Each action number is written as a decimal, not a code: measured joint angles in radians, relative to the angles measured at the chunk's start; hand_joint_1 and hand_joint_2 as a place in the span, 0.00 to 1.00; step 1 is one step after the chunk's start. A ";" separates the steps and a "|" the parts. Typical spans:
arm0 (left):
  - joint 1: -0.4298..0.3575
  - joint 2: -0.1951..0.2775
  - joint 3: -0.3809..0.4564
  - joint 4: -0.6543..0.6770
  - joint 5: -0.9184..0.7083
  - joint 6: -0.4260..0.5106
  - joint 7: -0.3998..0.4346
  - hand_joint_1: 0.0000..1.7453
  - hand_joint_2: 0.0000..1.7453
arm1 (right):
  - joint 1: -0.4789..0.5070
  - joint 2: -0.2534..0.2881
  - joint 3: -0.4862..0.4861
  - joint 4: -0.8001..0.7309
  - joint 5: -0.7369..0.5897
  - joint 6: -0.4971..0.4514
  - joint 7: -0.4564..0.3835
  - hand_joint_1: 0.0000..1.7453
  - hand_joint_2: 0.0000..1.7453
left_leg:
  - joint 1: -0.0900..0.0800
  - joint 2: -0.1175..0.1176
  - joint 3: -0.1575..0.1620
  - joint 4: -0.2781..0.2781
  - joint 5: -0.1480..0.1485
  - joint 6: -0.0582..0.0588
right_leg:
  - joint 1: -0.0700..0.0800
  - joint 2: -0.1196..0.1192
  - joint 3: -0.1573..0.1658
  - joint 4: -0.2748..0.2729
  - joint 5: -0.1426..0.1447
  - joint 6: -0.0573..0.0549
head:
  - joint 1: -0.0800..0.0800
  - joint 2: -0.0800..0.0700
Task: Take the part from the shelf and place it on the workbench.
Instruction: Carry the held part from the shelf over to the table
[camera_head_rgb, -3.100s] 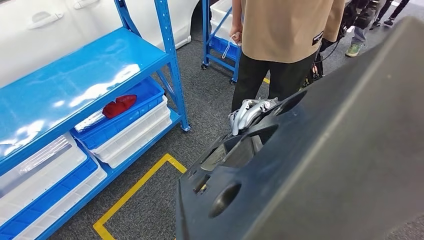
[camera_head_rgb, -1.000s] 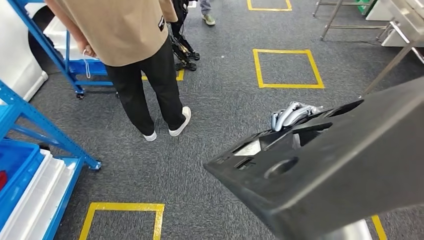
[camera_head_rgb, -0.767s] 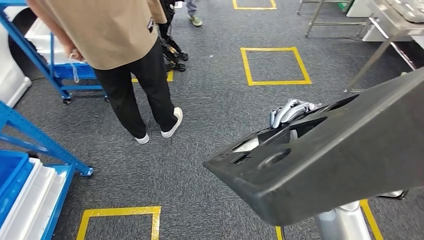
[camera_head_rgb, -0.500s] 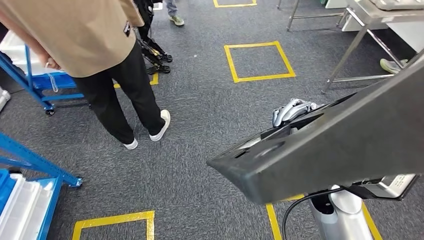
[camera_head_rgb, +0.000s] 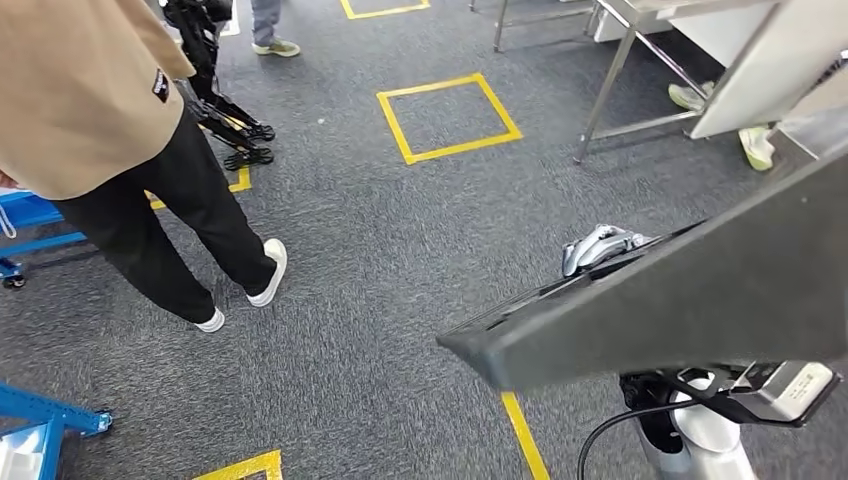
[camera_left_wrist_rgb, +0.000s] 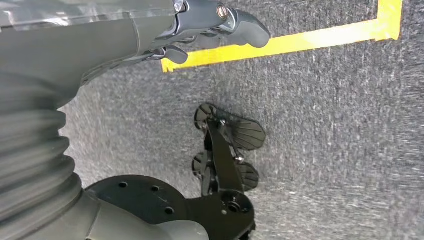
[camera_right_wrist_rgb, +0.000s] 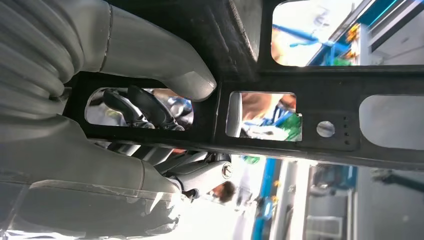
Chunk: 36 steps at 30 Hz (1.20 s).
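The part (camera_head_rgb: 720, 290) is a large black plastic panel with cut-outs, filling the lower right of the head view and tilted up to the right. My right hand (camera_head_rgb: 600, 247) grips it, with silver fingers curling over its far edge. In the right wrist view the thumb (camera_right_wrist_rgb: 165, 60) lies across a bar of the part (camera_right_wrist_rgb: 300, 80) and dark fingers (camera_right_wrist_rgb: 142, 110) reach through a cut-out. My left hand (camera_left_wrist_rgb: 215, 22) hangs over the carpet and holds nothing. The steel workbench (camera_head_rgb: 612, 85) stands at the upper right.
A person in a tan shirt and black trousers (camera_head_rgb: 150, 210) stands at the left, close by. Yellow tape squares (camera_head_rgb: 447, 115) mark the grey carpet. A blue shelf foot (camera_head_rgb: 50, 415) sits at the lower left. Another person's shoe (camera_head_rgb: 755, 148) shows beside the workbench.
The camera has turned right: the blue shelf and the person slid left, and the workbench came in at the upper right. The part stays in my right hand.
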 joint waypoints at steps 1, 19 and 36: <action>-0.002 -0.001 -0.003 0.000 -0.003 0.000 0.002 0.00 1.00 | 0.004 -0.006 -0.006 -0.003 0.000 -0.004 0.001 1.00 1.00 | -0.001 0.012 0.002 -0.004 0.002 0.005 | -0.003 0.013 -0.004 -0.002 0.003 0.008 | 0.000 0.000; -0.015 -0.007 -0.016 0.000 -0.025 0.005 0.026 0.00 1.00 | 0.013 -0.046 -0.045 -0.012 0.002 -0.050 -0.008 1.00 1.00 | -0.008 0.152 0.014 0.027 -0.048 -0.013 | -0.002 -0.143 0.006 -0.007 -0.003 -0.006 | 0.004 0.000; -0.017 -0.005 -0.004 -0.001 -0.019 0.039 0.042 0.00 1.00 | -0.067 -0.014 -0.024 0.028 -0.017 -0.021 0.031 1.00 1.00 | -0.001 0.071 0.004 -0.023 0.014 0.032 | -0.005 -0.095 -0.068 0.129 -0.073 0.033 | 0.004 0.000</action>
